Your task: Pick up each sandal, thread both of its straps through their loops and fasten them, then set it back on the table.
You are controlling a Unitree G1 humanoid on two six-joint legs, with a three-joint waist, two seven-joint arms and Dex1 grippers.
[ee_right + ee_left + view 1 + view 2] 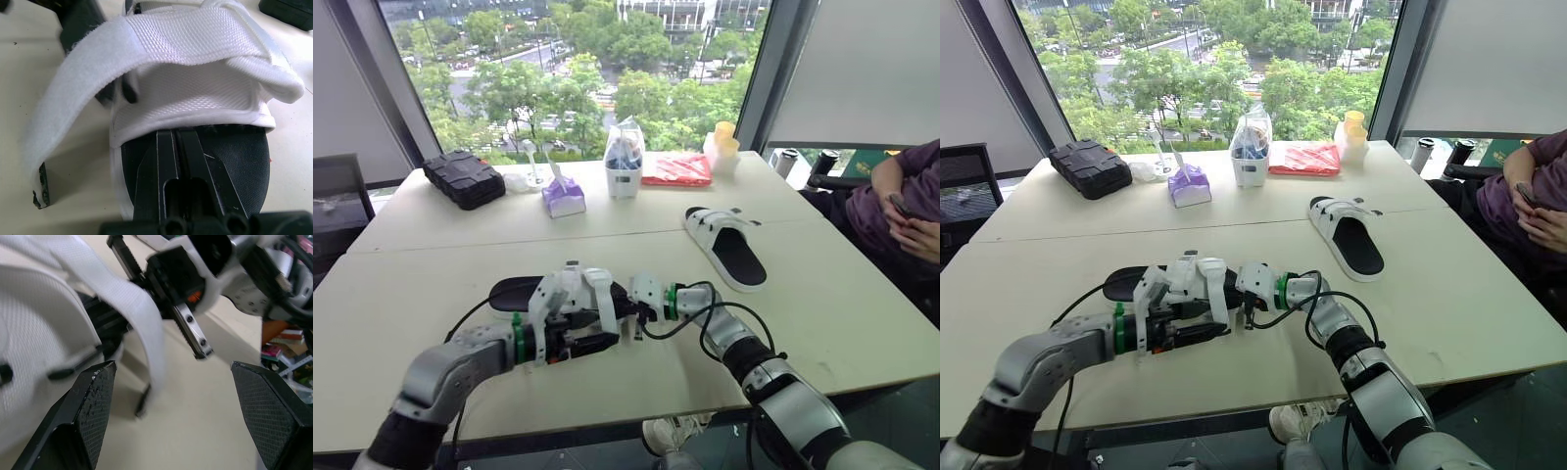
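Note:
A white sandal with a black sole (514,289) lies on the near table, between my two grippers. My right gripper (174,134) is shut, its fingers resting on the black insole at the edge of the white upper (195,93). One loose white strap (73,98) arcs free over the side. My left gripper (172,366) stands open beside the sandal, with that strap (142,313) hanging just ahead of its fingers and touching neither. The second sandal (729,250) lies alone, farther off on the right.
Along the far table stand a black case (463,178), a purple item (563,199), a white container (624,166), a red packet (677,169) and yellow cups (724,147). A person (901,206) sits at the right edge.

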